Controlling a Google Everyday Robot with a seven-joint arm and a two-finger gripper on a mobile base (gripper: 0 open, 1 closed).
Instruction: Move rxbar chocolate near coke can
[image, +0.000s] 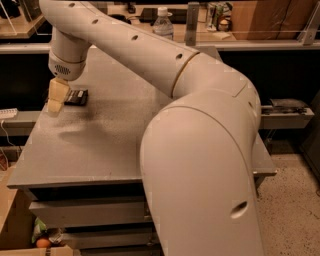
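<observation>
**Gripper beside chocolate bar at table's left edge**

The big white arm reaches from the near right across the grey table to its far left part. There the gripper hangs pointing down, low over the tabletop, just left of the chocolate bar. The bar lies flat in its black wrapper close to the table's left edge, its left end tucked behind the gripper from where I stand. Whether the two touch I cannot tell, but the gripper is open and has hold of nothing. A soft shadow lies on the tabletop below the gripper. A water bottle stands at the far side, its lower part hidden by the arm. Drawers sit under the table.
</observation>
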